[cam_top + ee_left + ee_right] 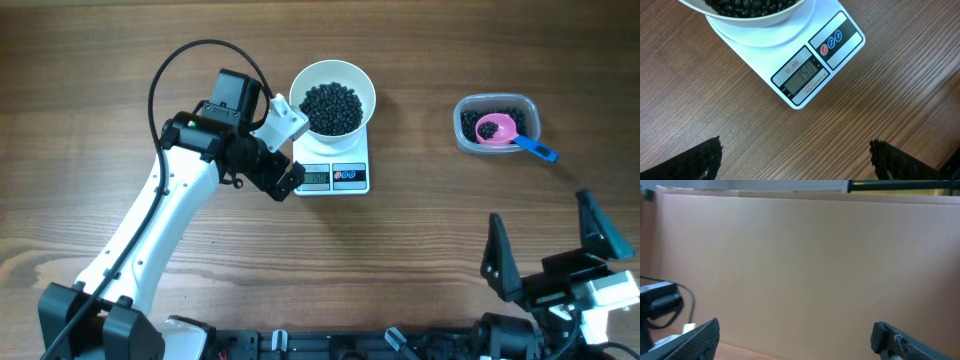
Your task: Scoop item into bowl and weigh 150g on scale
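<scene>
Left wrist view: the left gripper stands wide open and empty, hovering just in front of the scale, whose display seems to read 150. The bowl sits on the scale, filled with black beads. Overhead, the right gripper is likewise spread wide and empty, well apart from the tub where the pink scoop rests. Scooping and weighing look finished; nothing obvious remains.

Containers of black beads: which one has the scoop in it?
The clear rounded-rectangular plastic tub: a pink scoop with a blue handle lies in it. The round white bowl on the white digital scale has none.
</scene>
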{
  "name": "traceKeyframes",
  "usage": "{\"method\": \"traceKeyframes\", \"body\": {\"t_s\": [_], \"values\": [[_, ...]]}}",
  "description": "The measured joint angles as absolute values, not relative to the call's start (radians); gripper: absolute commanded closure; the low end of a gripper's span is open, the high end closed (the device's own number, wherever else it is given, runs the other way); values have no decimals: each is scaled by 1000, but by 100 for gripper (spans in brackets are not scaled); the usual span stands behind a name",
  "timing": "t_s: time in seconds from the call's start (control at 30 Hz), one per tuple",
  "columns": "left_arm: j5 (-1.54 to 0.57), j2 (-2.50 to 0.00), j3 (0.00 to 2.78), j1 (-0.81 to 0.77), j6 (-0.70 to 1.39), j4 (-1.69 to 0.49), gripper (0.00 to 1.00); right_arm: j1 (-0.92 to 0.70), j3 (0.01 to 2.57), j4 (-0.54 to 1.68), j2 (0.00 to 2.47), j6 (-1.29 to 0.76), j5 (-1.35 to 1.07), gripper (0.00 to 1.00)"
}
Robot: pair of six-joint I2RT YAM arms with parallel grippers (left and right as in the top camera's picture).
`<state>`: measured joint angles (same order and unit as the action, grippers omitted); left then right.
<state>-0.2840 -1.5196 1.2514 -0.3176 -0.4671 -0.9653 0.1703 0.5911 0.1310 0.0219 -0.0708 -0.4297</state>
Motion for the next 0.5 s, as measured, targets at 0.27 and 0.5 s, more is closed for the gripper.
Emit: {"method": "traceKeyframes", "body": {"t_s": [0.27,0.5], "values": [[-284,-1520,1251,-318,-467,-965,0,60,482,-24,21,-70,-382,0],[-284,-1520,1251,-318,-467,-965,0,31,284,-413,20,-70,-305,0]]}}
